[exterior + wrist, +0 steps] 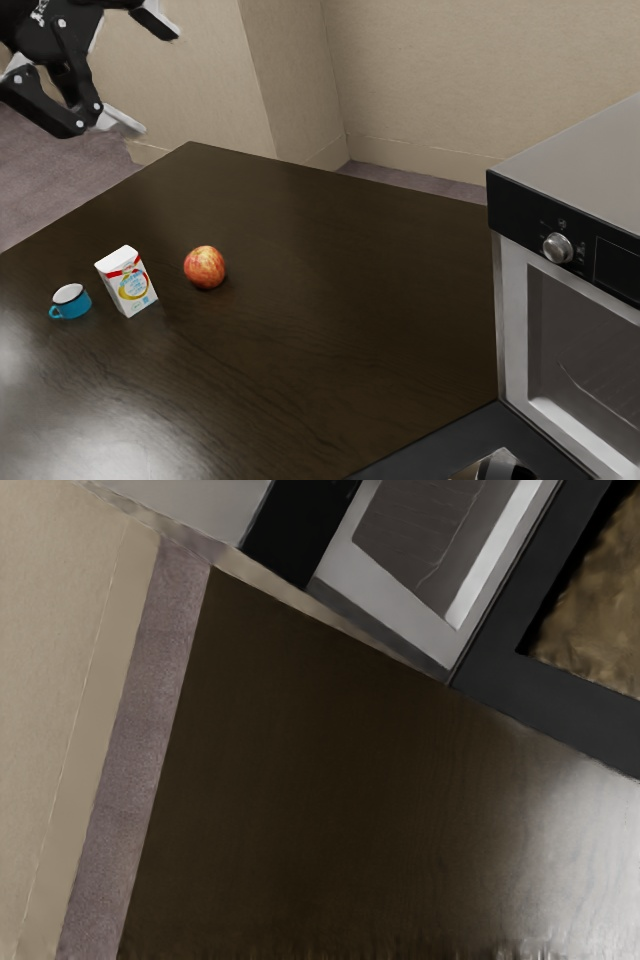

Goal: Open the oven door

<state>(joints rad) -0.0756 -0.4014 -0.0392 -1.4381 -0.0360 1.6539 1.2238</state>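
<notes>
At the exterior view's upper left my gripper point(142, 72) hangs above the table's far-left part, open and holding nothing, its two fingertips wide apart. The oven point(510, 330) stands at the exterior view's right, its cavity exposed. Its dark door point(440, 452) is lowered, lying out in front of the cavity, with a shiny rounded part at the view's bottom edge. In the wrist view the oven point(395, 592) has the lowered door point(490, 645) beside its opening, with a brownish window in the dark frame. My gripper is well away from the door.
On the dark table point(300, 350) stand a blue mug point(76, 306), a small white carton point(128, 284) and a red apple point(205, 267). A round knob point(557, 248) is on the oven's black front panel. Beige walls point(420, 80) rise behind the table.
</notes>
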